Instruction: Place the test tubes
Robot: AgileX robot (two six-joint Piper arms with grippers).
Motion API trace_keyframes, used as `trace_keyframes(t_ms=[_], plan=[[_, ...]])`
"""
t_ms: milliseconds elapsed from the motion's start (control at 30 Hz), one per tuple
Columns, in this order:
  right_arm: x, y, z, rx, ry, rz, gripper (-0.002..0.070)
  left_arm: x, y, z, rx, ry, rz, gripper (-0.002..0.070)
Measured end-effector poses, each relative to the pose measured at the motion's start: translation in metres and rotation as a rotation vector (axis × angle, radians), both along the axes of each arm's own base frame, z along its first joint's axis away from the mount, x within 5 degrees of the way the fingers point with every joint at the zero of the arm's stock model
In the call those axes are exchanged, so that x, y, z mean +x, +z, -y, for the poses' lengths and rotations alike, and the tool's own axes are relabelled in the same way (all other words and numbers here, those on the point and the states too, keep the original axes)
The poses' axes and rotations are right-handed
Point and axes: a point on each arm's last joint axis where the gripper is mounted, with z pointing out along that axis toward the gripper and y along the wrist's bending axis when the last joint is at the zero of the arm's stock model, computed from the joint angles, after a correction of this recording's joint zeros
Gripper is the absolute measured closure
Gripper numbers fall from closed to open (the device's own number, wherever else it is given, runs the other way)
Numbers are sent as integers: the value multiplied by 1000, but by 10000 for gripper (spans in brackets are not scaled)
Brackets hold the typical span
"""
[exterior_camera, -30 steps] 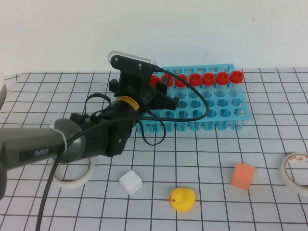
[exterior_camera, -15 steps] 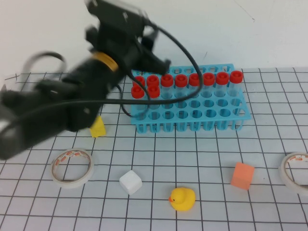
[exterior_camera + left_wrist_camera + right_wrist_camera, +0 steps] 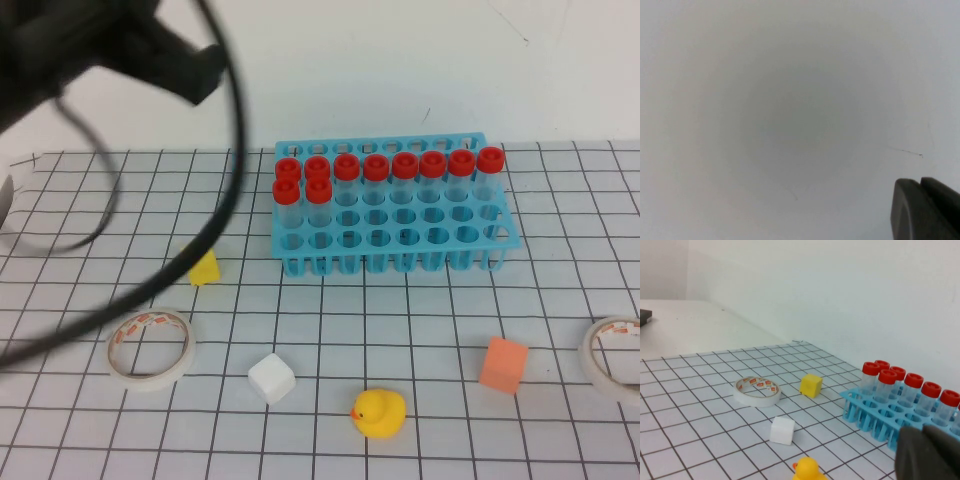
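Red-capped tubes (image 3: 390,166) stand racked, left gripper (image 3: 196,68) high left, right gripper (image 3: 926,434) far right

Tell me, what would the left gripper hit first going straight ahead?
Probably only the white wall: the left gripper, shut and up high on the left, shows nothing else ahead in its wrist view; how far is unclear. The right gripper, shut, faces the rack.

Yellow cube (image 3: 204,268), white cube (image 3: 271,379), orange cube (image 3: 503,364), duck (image 3: 380,413), tape roll (image 3: 150,347).
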Motion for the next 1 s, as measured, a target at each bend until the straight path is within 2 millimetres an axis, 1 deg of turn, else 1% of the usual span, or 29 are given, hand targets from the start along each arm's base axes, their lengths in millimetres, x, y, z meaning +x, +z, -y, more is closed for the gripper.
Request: trace_keyframes(t_ms=[67,133,233,333,433,600,633,733,833,1000], plan=[[0,0,0,0,0,0,678,-14,1,-8,-4,1,20,674],[0,0,0,0,0,0,678,-27,-3,-15,-3,1,27,674],[0,0,0,0,0,0,678,-45,-19,-25,-1,4,23,674],[0,0,0,0,0,0,678,-62,-45,-36,4,8,13,674],[0,0,0,0,0,0,678,-77,-76,-44,27,12,-6,674],[0,0,0,0,0,0,678,-99,-132,-58,57,18,-47,675],[0,0,0,0,0,0,678,-108,-152,-64,42,29,-20,675],[0,0,0,0,0,0,678,-117,-174,-71,12,50,40,675],[0,0,0,0,0,0,678,-124,-191,-78,-26,75,75,675],[0,0,0,0,0,0,678,-126,-207,-82,-65,97,55,675]])
